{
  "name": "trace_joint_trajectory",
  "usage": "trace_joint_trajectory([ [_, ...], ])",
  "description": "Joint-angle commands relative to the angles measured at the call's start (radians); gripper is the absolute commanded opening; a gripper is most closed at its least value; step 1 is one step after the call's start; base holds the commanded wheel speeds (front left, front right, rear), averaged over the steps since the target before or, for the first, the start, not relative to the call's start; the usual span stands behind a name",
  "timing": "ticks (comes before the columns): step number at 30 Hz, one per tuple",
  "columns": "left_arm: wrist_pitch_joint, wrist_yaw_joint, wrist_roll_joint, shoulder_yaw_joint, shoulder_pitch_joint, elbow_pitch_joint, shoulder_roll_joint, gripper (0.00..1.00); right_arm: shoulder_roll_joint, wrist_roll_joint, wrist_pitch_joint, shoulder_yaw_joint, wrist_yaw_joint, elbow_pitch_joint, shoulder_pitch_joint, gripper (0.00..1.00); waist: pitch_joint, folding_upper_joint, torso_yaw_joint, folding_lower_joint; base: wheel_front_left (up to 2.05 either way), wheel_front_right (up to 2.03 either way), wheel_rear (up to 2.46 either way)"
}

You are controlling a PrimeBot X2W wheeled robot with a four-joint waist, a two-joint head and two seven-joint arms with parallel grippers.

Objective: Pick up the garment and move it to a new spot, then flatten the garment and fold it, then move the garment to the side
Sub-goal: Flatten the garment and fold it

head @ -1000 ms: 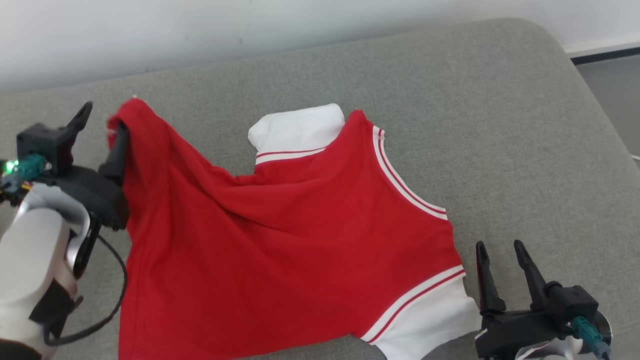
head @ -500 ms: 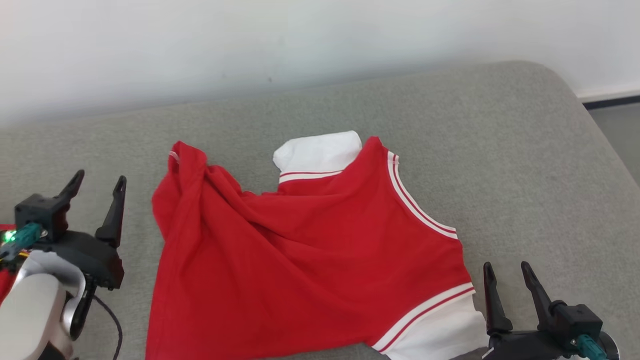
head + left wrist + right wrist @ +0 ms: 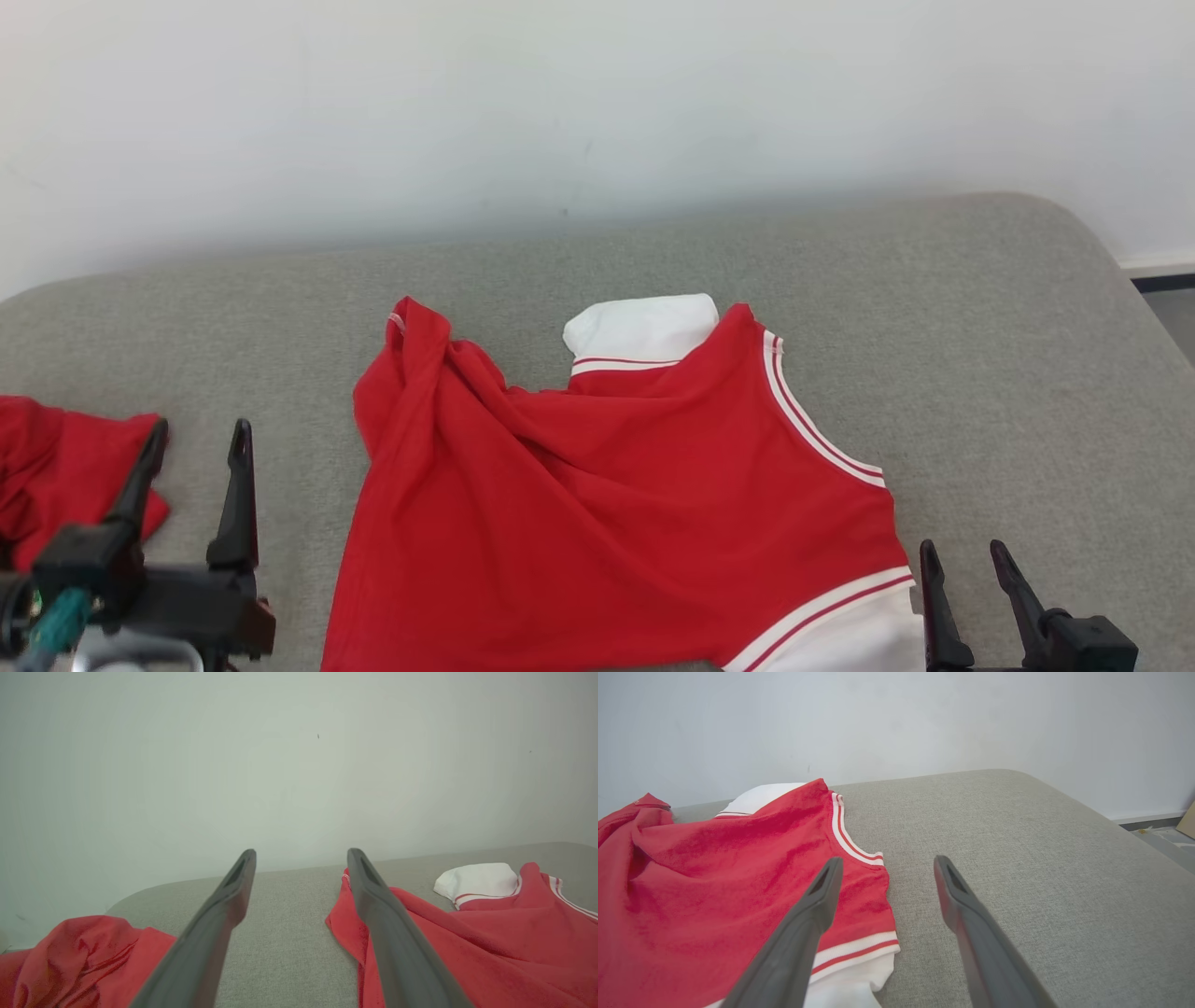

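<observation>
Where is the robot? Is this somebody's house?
Probably an indoor room, maybe a home or a test room; I can't tell which. A red and white garment lies on a flat table top covered in grey cloth, against a plain white wall.

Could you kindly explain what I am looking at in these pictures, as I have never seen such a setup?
This is a wheeled robot with two arms, each ending in a two-fingered claw. One picture looks down from its head; the other two look along each claw's fingers. A red garment with white sleeves lies rumpled on a grey table top, and another red cloth sits at the robot's left. The left claw and right claw are both open and hold nothing, one each side of the garment.
</observation>
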Motion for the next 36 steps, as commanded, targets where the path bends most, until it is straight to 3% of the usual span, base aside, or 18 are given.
trace_joint_trajectory([
  [1,-0.003,0.011,0.028,0.026,0.055,-0.040,-0.020,1.00,-0.002,-0.005,0.000,0.000,-0.003,-0.002,0.013,1.00,-0.018,0.0000,0.017,0.0002,0.00,0.00,0.00],
  [13,-0.003,0.039,0.207,0.165,0.281,-0.265,-0.168,1.00,-0.022,0.005,0.000,0.005,-0.003,0.013,0.004,1.00,-0.031,0.0000,0.051,0.0002,0.00,0.00,0.00],
  [16,-0.003,0.037,0.246,0.180,0.312,-0.282,-0.183,1.00,-0.019,0.002,0.000,0.005,-0.003,0.014,0.002,1.00,-0.031,0.0000,0.057,0.0002,0.00,0.00,0.00],
  [24,-0.003,0.008,0.308,0.212,0.353,-0.235,-0.226,1.00,-0.046,-0.004,0.000,0.048,-0.003,0.061,-0.047,1.00,-0.033,0.0000,0.079,0.0002,0.00,0.00,0.00],
  [36,-0.003,-0.051,0.329,0.246,0.303,-0.183,-0.270,1.00,-0.185,0.031,0.101,0.186,-0.003,0.312,-0.340,1.00,-0.014,0.0000,0.120,0.0002,0.00,0.00,0.00],
])
